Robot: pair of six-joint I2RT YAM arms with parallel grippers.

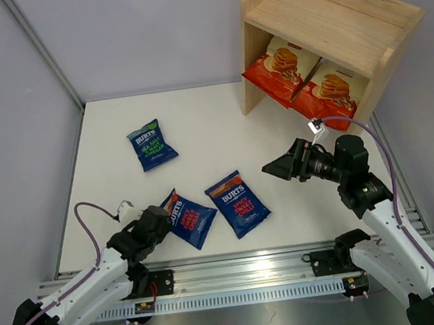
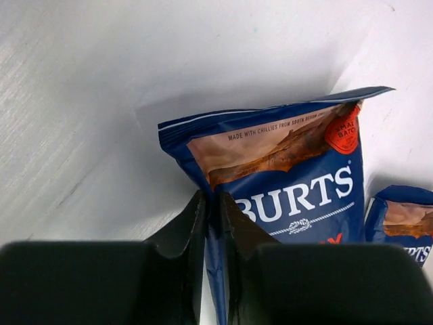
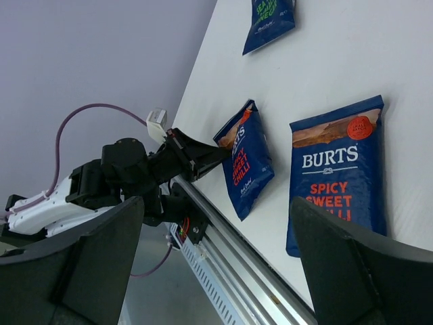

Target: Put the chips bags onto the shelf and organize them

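The table (image 1: pixel 196 117) carries the shelf (image 1: pixel 334 17), both Cassava Chips bags (image 1: pixel 280 66) on its lower tier. Three Burts bags (image 1: pixel 238 203) lie on the table. Left gripper (image 2: pixel 211 203) clamps the near-left Burts bag (image 2: pixel 298 176) by its edge; right gripper (image 1: pixel 277 167) is spread, empty.

Cream-and-red chip bags (image 1: pixel 277 72), tops hidden under light wooden shelf (image 1: pixel 334 17); dark blue red-lettered Burts bag (image 2: pixel 291 176), lower part behind jaws of left gripper (image 2: pixel 212 203)

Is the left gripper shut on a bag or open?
Shut: the left gripper pinches an edge of the red-lettered Burts bag between its fingers.
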